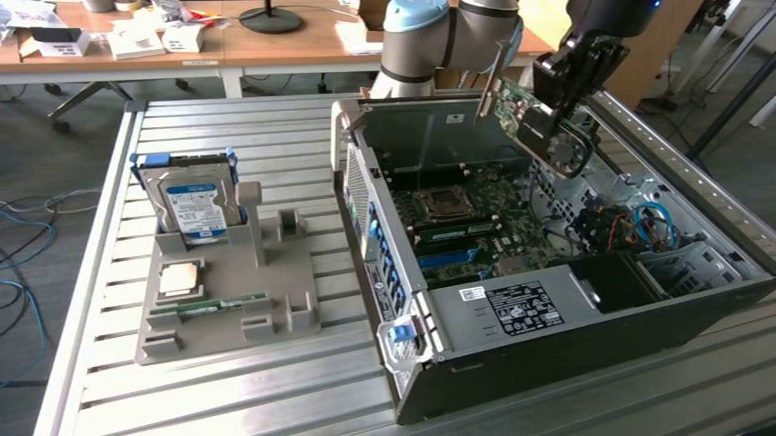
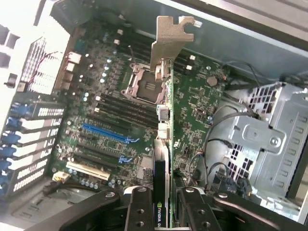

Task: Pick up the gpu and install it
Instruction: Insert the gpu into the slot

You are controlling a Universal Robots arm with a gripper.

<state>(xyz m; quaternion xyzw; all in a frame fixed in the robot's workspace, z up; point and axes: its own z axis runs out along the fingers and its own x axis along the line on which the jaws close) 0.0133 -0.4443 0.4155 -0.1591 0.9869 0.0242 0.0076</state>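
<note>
You are seeing bare, dull silver metal on the gpu [image 2: 164, 115] bracket. The ribbed metal table [image 1: 218, 391] is gleaming softly.

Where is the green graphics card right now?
In the exterior view's upper right, the gpu hangs tilted in the jaws, above the open computer case and over its motherboard.

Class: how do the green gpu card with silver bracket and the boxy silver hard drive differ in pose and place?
The green gpu card hangs tilted in the gripper above the open case; the silver hard drive stands upright in a grey holder. Neither is installed.
</note>
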